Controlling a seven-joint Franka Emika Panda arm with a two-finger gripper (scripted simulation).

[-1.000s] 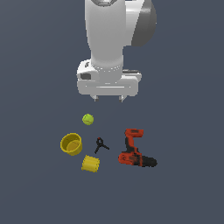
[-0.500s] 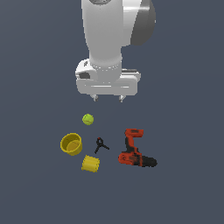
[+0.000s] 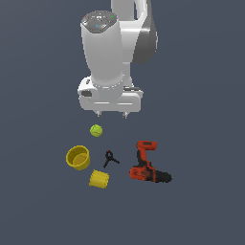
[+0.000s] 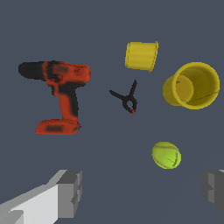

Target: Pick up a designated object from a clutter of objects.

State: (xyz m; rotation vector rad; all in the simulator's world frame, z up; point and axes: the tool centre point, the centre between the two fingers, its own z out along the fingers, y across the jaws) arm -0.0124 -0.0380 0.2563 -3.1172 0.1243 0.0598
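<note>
**Yellow-green ball lies free; the arm has tilted, the clutter has not moved**

Yellow-green and faintly seamed, the tennis ball [image 3: 96, 130] sits alone on the dark floor at the far edge of the clutter, nearest the arm. It lies a little toward the exterior view's left of the gripper [image 3: 111, 115], whose two fingertips hang above the floor, spread apart and holding nothing. The wrist view agrees: the ball [image 4: 166, 155] shows between the two grey fingers [image 4: 69, 192], closer to one of them, with nothing touching it.

Compared with half a second ago, the objects have kept their places. The yellow cup [image 3: 78, 157] still stands upright, nearer the camera than the ball and to the exterior view's left. The small black clamp [image 3: 110, 159] is beside it, the ribbed yellow cylinder [image 3: 99, 179] nearer still, and the red-and-black drill [image 3: 146, 166] off to the exterior view's right. What has changed is the arm: its upper links now lean toward the camera, so the top of the wrist housing shows, while the hand has come down lower, toward the ball.

For the task, this reads as alignment along with descent. The ball is not yet centred between the fingers, so a small sideways correction toward the exterior view's left seems needed before lowering further. The ball stands well apart from the cup and clamp, which leaves room for the fingers. Being round, it may roll if one finger touches first.
</note>
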